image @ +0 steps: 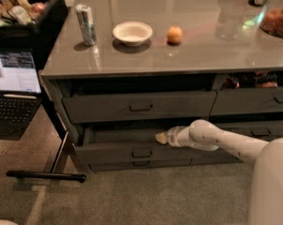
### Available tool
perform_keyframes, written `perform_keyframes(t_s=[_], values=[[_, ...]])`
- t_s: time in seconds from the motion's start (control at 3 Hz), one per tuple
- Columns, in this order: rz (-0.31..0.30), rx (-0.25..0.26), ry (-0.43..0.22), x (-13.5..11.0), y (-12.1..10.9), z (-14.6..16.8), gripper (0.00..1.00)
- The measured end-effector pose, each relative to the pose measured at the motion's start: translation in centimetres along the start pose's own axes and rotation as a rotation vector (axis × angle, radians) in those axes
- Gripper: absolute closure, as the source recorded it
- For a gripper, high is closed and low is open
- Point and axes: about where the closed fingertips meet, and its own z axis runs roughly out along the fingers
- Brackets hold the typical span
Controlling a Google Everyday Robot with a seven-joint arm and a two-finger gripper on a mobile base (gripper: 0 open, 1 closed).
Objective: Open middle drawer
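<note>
The middle drawer is a wide dark grey drawer under the counter, pulled partly out, with a small loop handle centred on its front. Its plain interior shows as a dark strip above the front. My gripper reaches in from the right on a white arm and sits at the drawer's top edge, just above and right of the handle. The top drawer above it is also slightly out. The bottom drawer below is closed.
On the counter stand a can, a white bowl and an orange fruit. A laptop on a stand is at the left, its black foot bar on the carpet. Narrower drawers are at the right.
</note>
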Motion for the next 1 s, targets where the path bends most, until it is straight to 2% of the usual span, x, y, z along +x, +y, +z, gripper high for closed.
perform_keyframes(t_s=[0.33, 0.67, 1.0], values=[[0.000, 0.000, 0.000, -0.1, 0.0, 0.0, 1.00], [0.036, -0.003, -0.057, 2.5, 0.4, -0.8, 1.00], [0.037, -0.003, -0.059, 2.2, 0.4, -0.7, 1.00]])
